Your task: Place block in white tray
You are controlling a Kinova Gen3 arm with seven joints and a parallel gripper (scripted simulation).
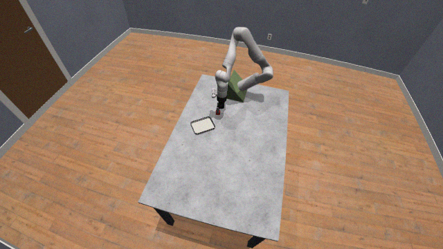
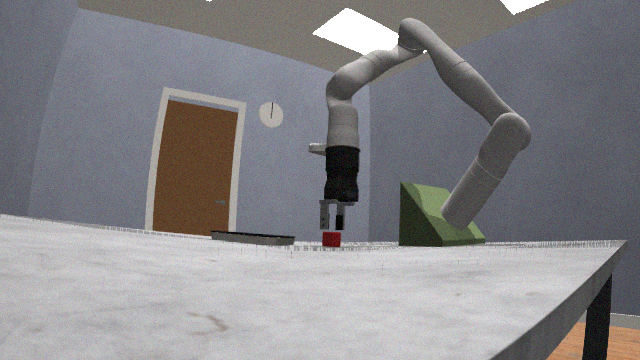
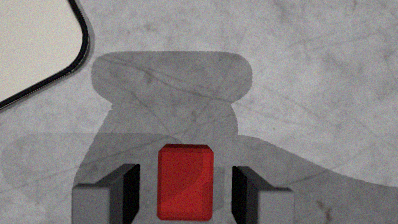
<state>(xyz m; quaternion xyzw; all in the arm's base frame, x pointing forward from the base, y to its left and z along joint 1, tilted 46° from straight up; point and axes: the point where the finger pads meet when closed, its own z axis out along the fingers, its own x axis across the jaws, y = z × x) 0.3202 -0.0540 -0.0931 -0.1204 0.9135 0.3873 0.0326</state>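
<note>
We see our claw (image 3: 185,192) hanging over the red block (image 3: 185,182), fingers apart and gripping nothing. The white tray (image 1: 203,125) lies just beside the block on the table (image 1: 225,162).

bare table (image 3: 320,75) rings the block (image 3: 185,181); tray (image 3: 30,45) stands near.

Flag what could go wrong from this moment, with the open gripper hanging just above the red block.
1. The gripper is open and above the red block, not yet around it; shutting too early would likely close on nothing or clip its top edge.
2. In the wrist view the gaps between block and fingers look modest, so a sideways drift on descent could nudge it.
3. The white tray has a raised rim; a low carry might catch it.
</note>
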